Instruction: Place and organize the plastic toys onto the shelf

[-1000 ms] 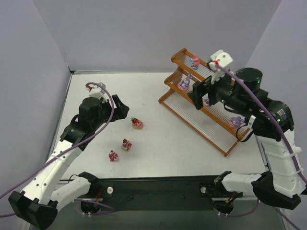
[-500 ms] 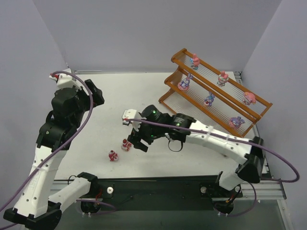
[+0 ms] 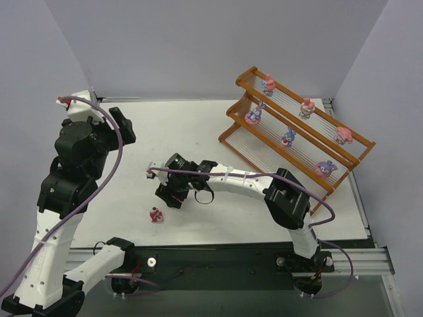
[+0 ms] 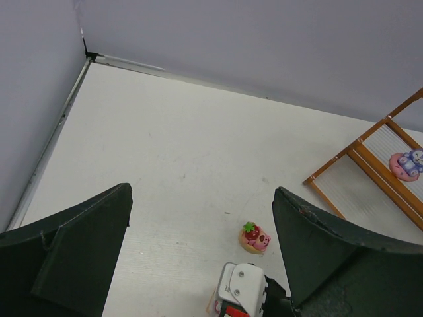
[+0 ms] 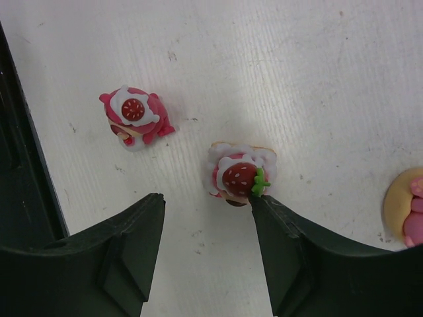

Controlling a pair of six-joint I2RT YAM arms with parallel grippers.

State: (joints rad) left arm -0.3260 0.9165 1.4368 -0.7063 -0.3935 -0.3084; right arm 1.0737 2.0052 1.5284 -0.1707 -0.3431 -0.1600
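Note:
Three plastic toys lie on the white table. In the right wrist view, a strawberry-topped toy (image 5: 238, 177) sits just ahead of my right gripper (image 5: 208, 205), against the tip of its right finger (image 5: 291, 251). A red toy (image 5: 135, 117) lies to its left and a pink toy (image 5: 410, 211) at the right edge. The jaws stand apart with nothing between them. From above, the right gripper (image 3: 173, 195) hides the strawberry toy; the red toy (image 3: 156, 214) lies beside it. My left gripper (image 3: 124, 127) hangs open high at the left, looking out across the table. The shelf (image 3: 299, 155) holds several toys.
Grey walls close in the table at the back and sides. The right arm (image 3: 238, 181) stretches low across the table's middle from its base. The black base rail (image 3: 218, 254) runs along the near edge. The shelf's near end (image 4: 370, 175) shows in the left wrist view.
The right arm has swung from the shelf down to the toys at the table's left middle, its jaws narrowing. The left arm has lifted and drawn back to the left.

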